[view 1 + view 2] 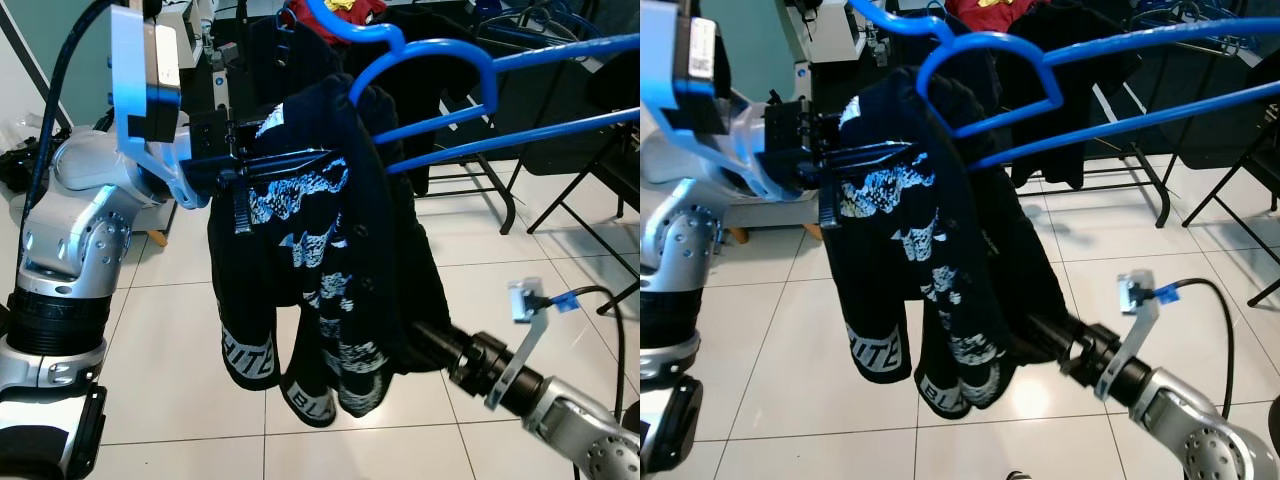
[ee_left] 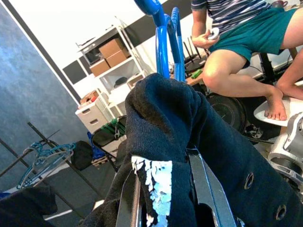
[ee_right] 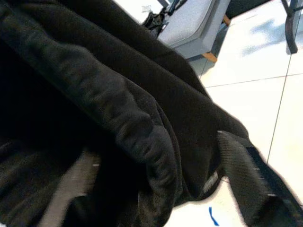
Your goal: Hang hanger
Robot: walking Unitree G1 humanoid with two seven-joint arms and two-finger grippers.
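The left arm (image 1: 70, 250) is built of rounded silver castings joined by ribbed black rings, with a light grey bracket (image 1: 140, 95) at its wrist at about ten o'clock and a black cable looping over it. The right arm (image 1: 560, 415), at five o'clock, is a silver forearm ending in a black cylindrical wrist, carrying a slim grey bracket with a small camera module (image 1: 525, 298), a blue tag and a black cable.

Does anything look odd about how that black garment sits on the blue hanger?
Yes. The black garment is bunched over one end of the blue hanger, drooping in folds, rather than spread across it.
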